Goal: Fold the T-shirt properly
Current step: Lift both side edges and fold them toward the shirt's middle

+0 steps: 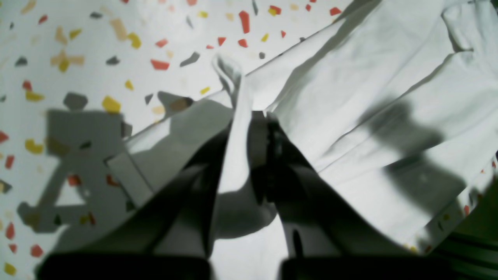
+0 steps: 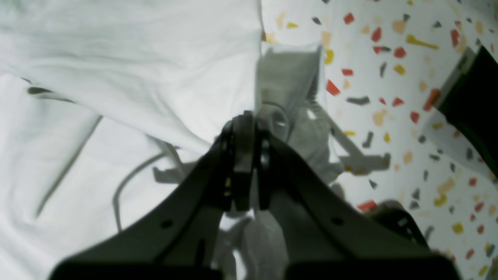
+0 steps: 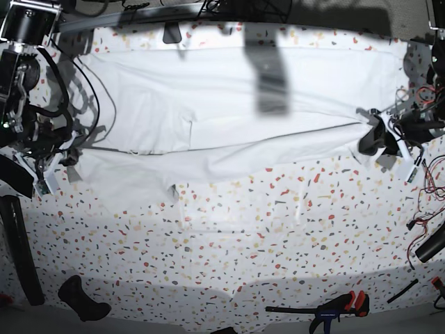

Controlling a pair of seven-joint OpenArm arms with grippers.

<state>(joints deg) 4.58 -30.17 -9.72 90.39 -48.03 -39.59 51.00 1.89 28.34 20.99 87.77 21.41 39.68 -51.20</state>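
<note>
A: Which way does the shirt (image 3: 236, 111) run?

B: Its long axis goes side to side, along the far edge of the tabletop (image 3: 236, 243), stretched nearly from one side edge to the other. It covers the far half; the near half is bare.

A: Flat?

B: Mostly. It is one soft white cloth, plain, with long shallow creases running the same way as the stretch. The near hem sags a little lower toward the base view's left.

A: And the claws?

B: Two, one at each end. The left claw (image 1: 249, 116) is clamped on a bunched pinch of the cloth at the side edge on the base view's right; a thin fold stands up between its dark fingers. The right claw (image 2: 249, 120) is pressed together on the cloth edge at the opposite side.

A: The tabletop?

B: White, hard, speckled with red, yellow and grey chips.
</note>
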